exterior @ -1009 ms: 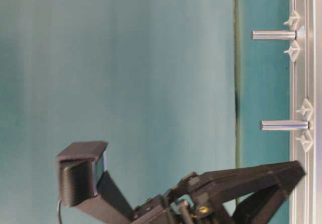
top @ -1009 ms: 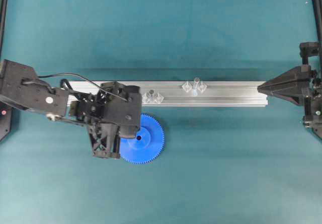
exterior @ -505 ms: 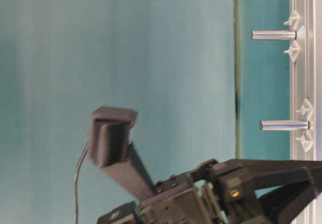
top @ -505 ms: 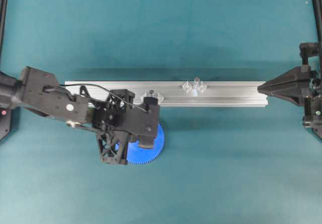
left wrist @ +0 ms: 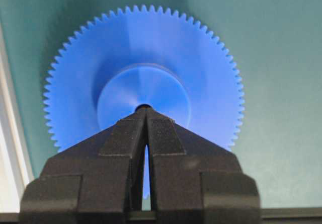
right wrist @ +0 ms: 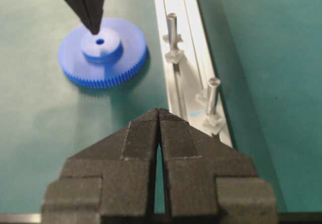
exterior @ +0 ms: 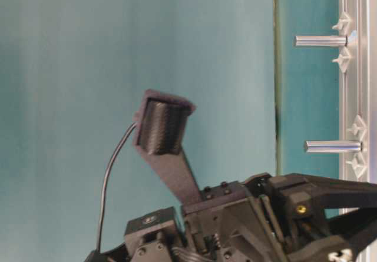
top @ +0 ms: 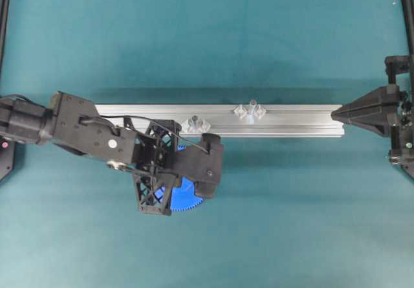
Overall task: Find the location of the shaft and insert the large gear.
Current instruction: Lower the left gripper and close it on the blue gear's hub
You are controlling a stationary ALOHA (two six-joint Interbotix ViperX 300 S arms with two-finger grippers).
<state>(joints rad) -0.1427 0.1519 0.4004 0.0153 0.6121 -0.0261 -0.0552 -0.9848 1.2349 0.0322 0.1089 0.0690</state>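
The teal bench [top: 278, 42] fills the overhead view, and across its middle lies a long aluminium rail [top: 297, 121] running left to right. The left arm [top: 84, 132] reaches in from the left edge and angles down over the near side of the rail, its wrist covering most of the large gear [top: 186, 197], which lies flat on the bench just in front of the rail, left of centre. In the left wrist view the left gripper [left wrist: 146, 111] has its fingers [left wrist: 163, 128] pressed together, holding nothing, with the tips at the rim of the gear's centre hole on the raised hub; the right wrist view shows those tips at the hub beside the hole, though whether they touch it cannot be told. The right gripper [right wrist: 159, 112] rests at the right end of the rail, fingers likewise pressed together and empty. The shaft [top: 251, 105] stands upright on the rail near its middle, between two spread clear mounts, well apart from the gear. Another peg [top: 193, 120] stands further left on the rail, close beside the left wrist.
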